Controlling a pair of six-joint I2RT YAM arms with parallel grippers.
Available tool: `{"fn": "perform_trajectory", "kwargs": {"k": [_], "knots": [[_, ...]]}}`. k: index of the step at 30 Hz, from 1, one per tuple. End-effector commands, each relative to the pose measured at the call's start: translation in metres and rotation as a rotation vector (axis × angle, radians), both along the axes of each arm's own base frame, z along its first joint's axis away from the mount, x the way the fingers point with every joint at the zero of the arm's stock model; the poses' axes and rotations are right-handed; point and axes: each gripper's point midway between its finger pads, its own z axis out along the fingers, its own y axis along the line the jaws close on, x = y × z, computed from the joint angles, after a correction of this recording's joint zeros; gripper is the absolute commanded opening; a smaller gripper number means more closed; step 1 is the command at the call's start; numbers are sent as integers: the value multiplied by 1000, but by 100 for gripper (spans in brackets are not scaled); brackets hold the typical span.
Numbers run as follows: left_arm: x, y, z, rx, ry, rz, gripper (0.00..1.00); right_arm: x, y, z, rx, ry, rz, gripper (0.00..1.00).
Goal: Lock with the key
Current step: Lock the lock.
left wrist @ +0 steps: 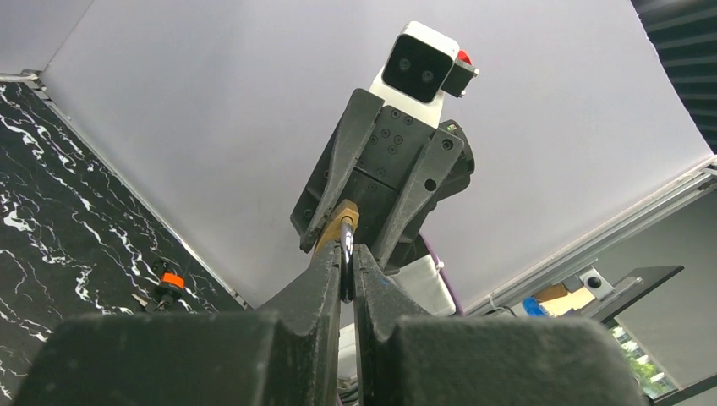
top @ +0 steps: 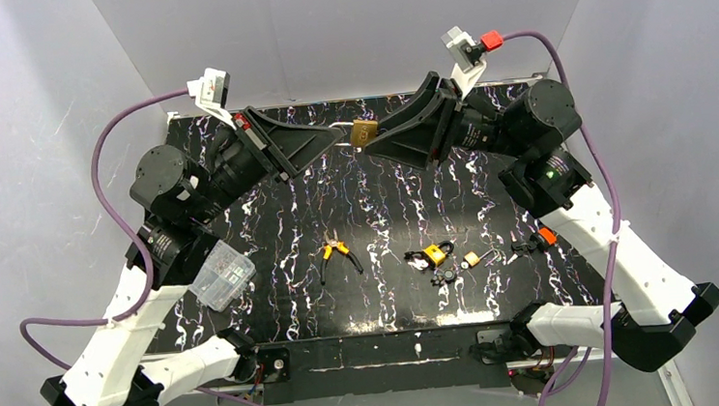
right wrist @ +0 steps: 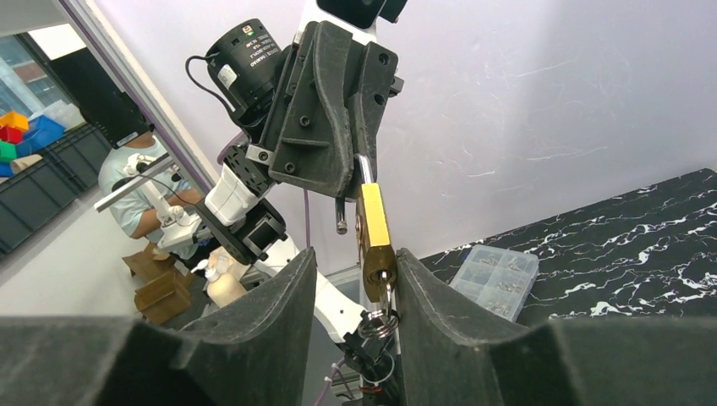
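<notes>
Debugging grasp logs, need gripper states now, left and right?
Left gripper: shut on the shackle.
Right gripper: straddles the padlock body; partly open; whether it is closing cannot be told.

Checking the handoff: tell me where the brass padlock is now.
Top view: the brass padlock hangs in the air over the table's far middle, its shackle pinched by the left gripper, its body between the fingers of the right gripper.

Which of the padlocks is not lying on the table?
The brass padlock, held up by the left gripper; the yellow padlock and the small padlock lie on the table.
</notes>
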Motion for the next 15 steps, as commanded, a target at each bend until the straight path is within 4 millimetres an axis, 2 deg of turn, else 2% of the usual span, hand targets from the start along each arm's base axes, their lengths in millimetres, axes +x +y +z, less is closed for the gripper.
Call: {"fn": "perform_trajectory", "kwargs": {"k": [1,7,15], "knots": [[-2,1,15,-43,-46,4,0,-6,-4,23,44,-38,5,43],[-4,1,14,-36,-52,1,0,-4,-4,25,49,-29,-11,40],[-4,0,3,6,-46,-1,0,-2,-5,23,47,-15,-24,30]]}}
